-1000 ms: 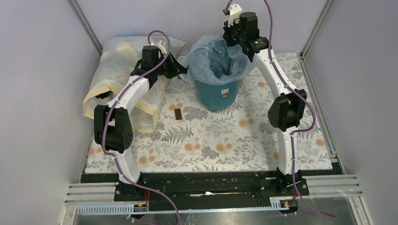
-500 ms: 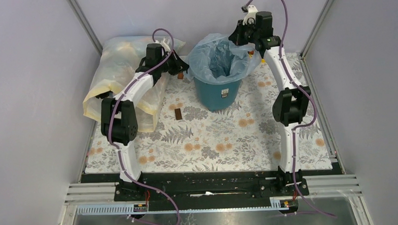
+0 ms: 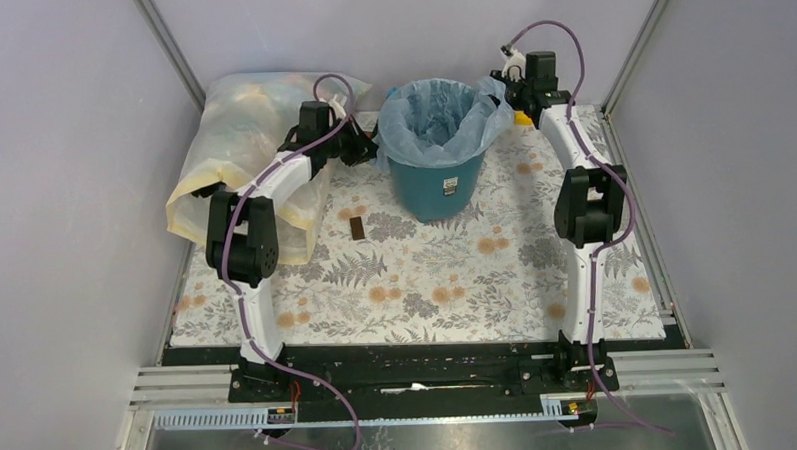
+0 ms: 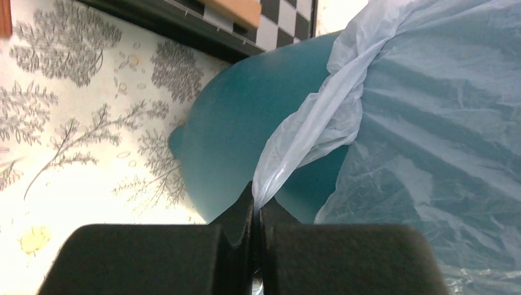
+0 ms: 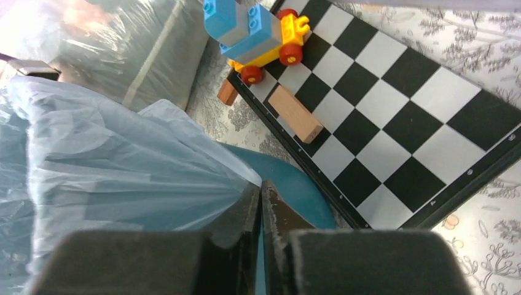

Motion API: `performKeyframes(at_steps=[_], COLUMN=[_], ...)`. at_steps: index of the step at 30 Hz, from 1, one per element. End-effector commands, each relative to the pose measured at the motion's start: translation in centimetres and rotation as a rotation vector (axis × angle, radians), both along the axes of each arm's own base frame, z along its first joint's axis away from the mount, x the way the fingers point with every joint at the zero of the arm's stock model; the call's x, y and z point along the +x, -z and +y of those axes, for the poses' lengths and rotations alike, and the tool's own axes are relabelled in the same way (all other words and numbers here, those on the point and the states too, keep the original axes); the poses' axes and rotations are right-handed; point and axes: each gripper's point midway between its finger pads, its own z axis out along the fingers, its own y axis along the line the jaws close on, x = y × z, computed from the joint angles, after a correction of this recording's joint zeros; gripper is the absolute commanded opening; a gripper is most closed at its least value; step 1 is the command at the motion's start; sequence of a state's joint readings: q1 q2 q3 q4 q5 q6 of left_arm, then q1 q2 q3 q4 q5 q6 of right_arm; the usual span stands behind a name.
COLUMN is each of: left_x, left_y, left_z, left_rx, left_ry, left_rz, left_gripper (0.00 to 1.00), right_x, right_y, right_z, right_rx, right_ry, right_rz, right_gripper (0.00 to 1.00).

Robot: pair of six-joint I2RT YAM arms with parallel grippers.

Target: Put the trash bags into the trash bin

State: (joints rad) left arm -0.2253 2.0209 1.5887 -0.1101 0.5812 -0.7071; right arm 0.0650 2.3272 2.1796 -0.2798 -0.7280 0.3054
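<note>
The teal-blue trash bin (image 3: 436, 187) stands at the back middle of the mat. The pale blue trash bag (image 3: 433, 122) lines it, its rim folded out over the bin's edge. My left gripper (image 3: 369, 148) is shut on the bag's left edge beside the bin; in the left wrist view the bag (image 4: 319, 123) runs twisted into the closed jaws (image 4: 258, 200) in front of the bin wall (image 4: 239, 135). My right gripper (image 3: 507, 96) is shut on the bag's right edge; the right wrist view shows the bag (image 5: 123, 160) stretched from the jaws (image 5: 260, 187) over the bin (image 5: 295, 190).
A large yellowish clear sack (image 3: 234, 151) lies at the back left under my left arm. A small dark brown block (image 3: 357, 228) lies on the mat before the bin. A checkerboard (image 5: 393, 104) with a toy-brick car (image 5: 258, 34) and wooden block (image 5: 295, 114) lies behind the bin.
Both grippers have pulled the bag's edges outward and down. The right gripper moved down from above the bin's rim, and the bag's mouth has spread over the rim.
</note>
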Motion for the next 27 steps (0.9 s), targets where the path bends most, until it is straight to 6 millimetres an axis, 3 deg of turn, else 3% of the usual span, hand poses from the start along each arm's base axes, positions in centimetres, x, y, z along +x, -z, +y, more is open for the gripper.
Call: performKeyframes(at_steps=[1,5,8,11,15,18,22,27], left_x=[-2.0,-2.8,-3.0,-3.0,-3.0,-3.1,-3.2,-3.6], left_y=[-2.2,-2.9,-3.5,-4.2,-4.9,-5.2,-5.6,-5.7], left_z=[0.0,0.0,0.0,0.0,0.1,0.2,0.6,0.8], left_rx=[-0.012,-0.02,-0.024,-0.027,-0.032,-0.029,-0.016,-0.01], left_ry=[0.029,0.033,0.034,0.032,0.026,0.013,-0.007,-0.013], left_rz=[-0.037,-0.052,-0.061,-0.073,-0.081,-0.082,-0.088,-0.086], left_gripper=[0.0,0.0,0.0,0.0,0.03,0.04,0.04,0.03], right_x=[-0.8,-0.5,-1.4,-3.2,-6.3,-8.5,-10.4,-11.6], right_y=[-5.5,-8.1,-11.4,-14.6,-18.1,-19.2,-18.8,-16.7], right_z=[-1.8,-6.9,-10.4,-11.9,-10.6,-8.5,-6.6,-4.9], right_rx=[-0.011,-0.137,-0.166,-0.186,-0.168,-0.128,-0.111,-0.133], right_ry=[0.061,0.313,0.44,0.477,0.394,0.262,0.156,0.094], right_rz=[-0.083,-0.09,-0.12,-0.176,-0.237,-0.249,-0.222,-0.151], right_gripper=[0.14,0.42,0.61,0.72,0.73,0.72,0.71,0.67])
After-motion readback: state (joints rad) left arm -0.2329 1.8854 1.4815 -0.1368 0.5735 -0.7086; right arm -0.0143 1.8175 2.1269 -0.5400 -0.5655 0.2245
